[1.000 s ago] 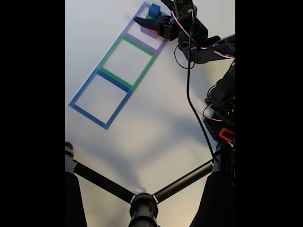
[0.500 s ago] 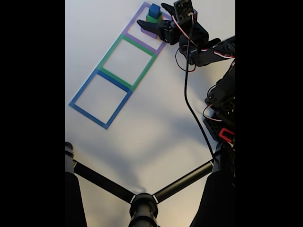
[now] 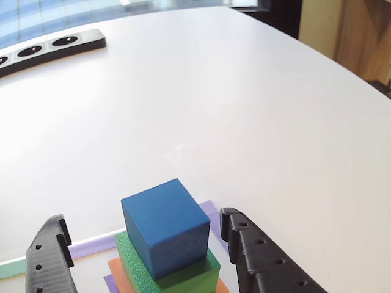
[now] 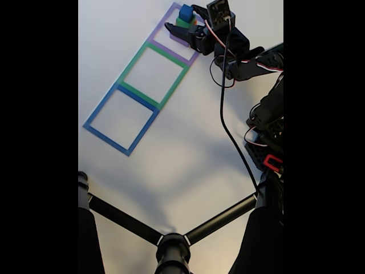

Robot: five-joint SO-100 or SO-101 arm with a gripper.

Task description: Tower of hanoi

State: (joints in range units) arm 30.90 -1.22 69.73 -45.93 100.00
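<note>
The tower of hanoi stands stacked: a blue cube (image 3: 165, 226) on a green block (image 3: 189, 278), with an orange block (image 3: 117, 267) and a sliver of purple block (image 3: 108, 282) under them. In the fixed view the stack, blue cube (image 4: 186, 11) on top, sits inside the purple tape square (image 4: 165, 25) at the top. My gripper (image 3: 142, 220) is open, its two black fingers (image 3: 256, 256) standing on either side of the blue cube without touching it. The fixed view shows the gripper (image 4: 185, 19) straddling the stack from the right.
A green tape square (image 4: 133, 63) and a blue tape square (image 4: 102, 108) lie in a row below the purple one. Black tripod legs (image 4: 171, 240) cross the bottom. A black strip with round holes (image 3: 52, 46) lies far back on the white table (image 3: 244, 110).
The gripper has hardly moved in the fixed view; its fingers, already beside the blocks earlier, stand on both sides of the blue cube.
</note>
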